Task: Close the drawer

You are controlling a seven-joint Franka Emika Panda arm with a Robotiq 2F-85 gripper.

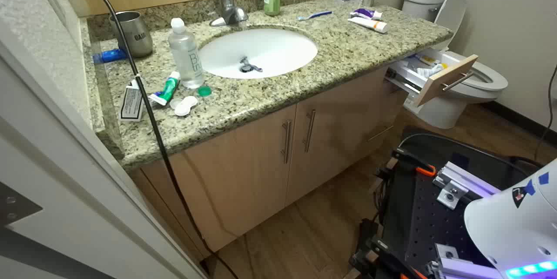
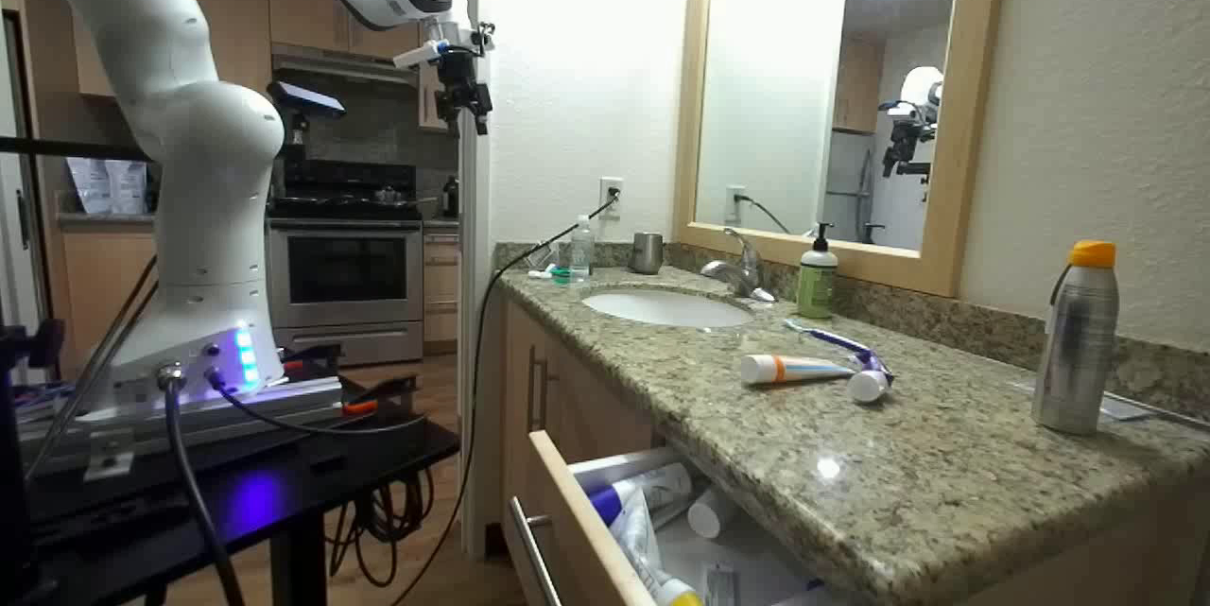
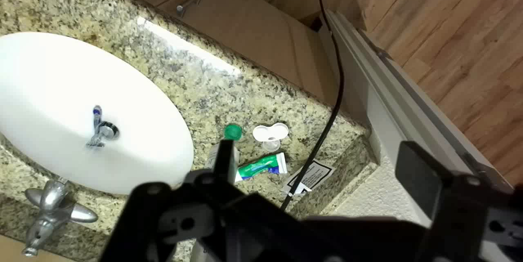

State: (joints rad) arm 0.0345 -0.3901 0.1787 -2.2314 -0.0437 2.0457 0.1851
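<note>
The drawer stands pulled out at the far end of the vanity in an exterior view. Its light-tan front has a slim metal bar handle. It also shows open in an exterior view, with tubes and small items inside. It is out of the wrist view. My gripper is raised high near the doorway, at the opposite end of the counter from the drawer. In the wrist view my gripper has its two black fingers wide apart with nothing between them, above the counter's corner.
The granite counter overhangs the drawer. A clear bottle, metal cup and small tubes stand near the sink. A black cable hangs over the counter's near-wall end. A silver bottle and the toilet are by the drawer end.
</note>
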